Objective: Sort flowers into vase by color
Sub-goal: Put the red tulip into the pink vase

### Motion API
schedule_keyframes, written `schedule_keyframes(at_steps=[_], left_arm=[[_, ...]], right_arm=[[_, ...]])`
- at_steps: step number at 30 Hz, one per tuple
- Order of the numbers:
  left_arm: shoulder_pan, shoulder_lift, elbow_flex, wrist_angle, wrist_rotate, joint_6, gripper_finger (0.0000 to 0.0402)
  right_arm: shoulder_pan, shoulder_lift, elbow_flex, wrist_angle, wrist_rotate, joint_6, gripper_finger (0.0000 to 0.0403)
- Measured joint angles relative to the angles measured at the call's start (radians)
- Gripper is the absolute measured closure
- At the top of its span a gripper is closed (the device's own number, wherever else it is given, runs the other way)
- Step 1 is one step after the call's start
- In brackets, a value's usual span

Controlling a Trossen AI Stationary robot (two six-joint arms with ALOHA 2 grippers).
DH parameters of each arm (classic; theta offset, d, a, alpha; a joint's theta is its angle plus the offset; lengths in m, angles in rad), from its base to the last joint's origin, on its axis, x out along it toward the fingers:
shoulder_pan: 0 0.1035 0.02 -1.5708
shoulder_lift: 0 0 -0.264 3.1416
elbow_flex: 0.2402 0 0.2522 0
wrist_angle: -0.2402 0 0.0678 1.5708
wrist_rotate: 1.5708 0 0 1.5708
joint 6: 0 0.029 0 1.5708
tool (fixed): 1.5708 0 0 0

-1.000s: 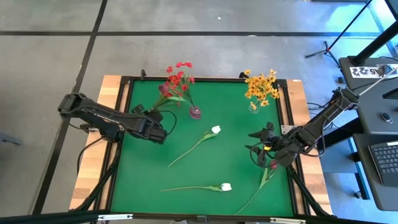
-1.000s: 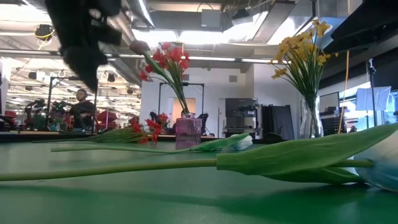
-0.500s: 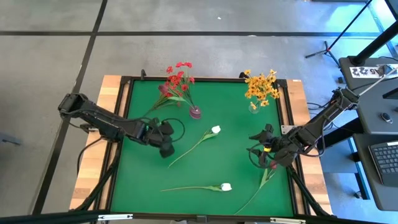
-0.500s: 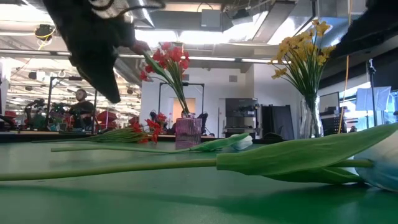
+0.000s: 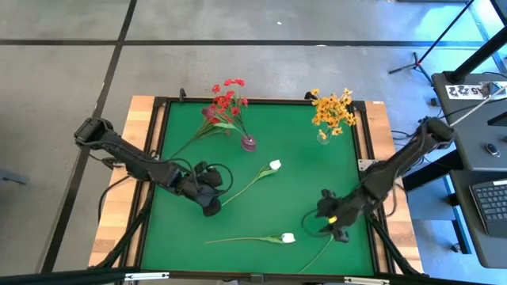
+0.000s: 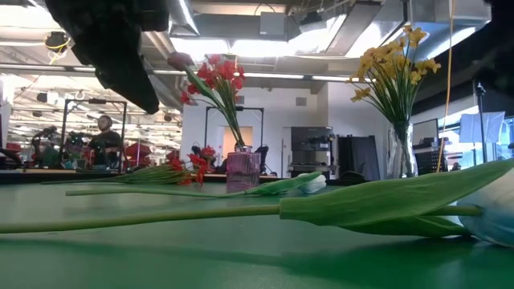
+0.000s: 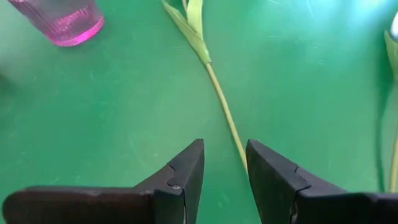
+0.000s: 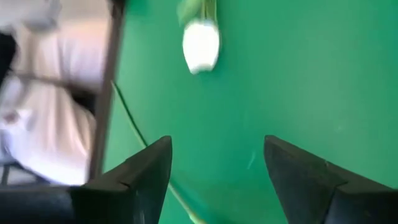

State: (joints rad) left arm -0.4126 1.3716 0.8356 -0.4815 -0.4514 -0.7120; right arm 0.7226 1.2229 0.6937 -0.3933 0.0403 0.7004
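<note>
Lying flat, white bud (image 5: 275, 165), thin green stem (image 7: 225, 112)

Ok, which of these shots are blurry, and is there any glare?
Right wrist view: smeared, the white bud and table edge soft. Left wrist view: sharp at the fingers, with the pink vase slightly soft. Low view: bright ceiling lights wash out the top, and the near stem is blurred. High view: bright glare on the floor at the top right.
</note>
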Motion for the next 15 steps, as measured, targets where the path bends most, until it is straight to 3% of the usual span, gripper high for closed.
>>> schedule_keyframes(at_steps=[9, 15], left_arm=[[0.0, 0.0, 0.0, 0.007, -0.001, -0.001, 0.0285], [0.004, 0.0, 0.0, 0.016, 0.0, -0.003, 0.0285]], right_arm=[[0.099, 0.255, 0.0, 0.006, -0.172, 0.061, 0.015], [0.16, 0.269, 0.002, 0.012, -0.135, 0.111, 0.015]])
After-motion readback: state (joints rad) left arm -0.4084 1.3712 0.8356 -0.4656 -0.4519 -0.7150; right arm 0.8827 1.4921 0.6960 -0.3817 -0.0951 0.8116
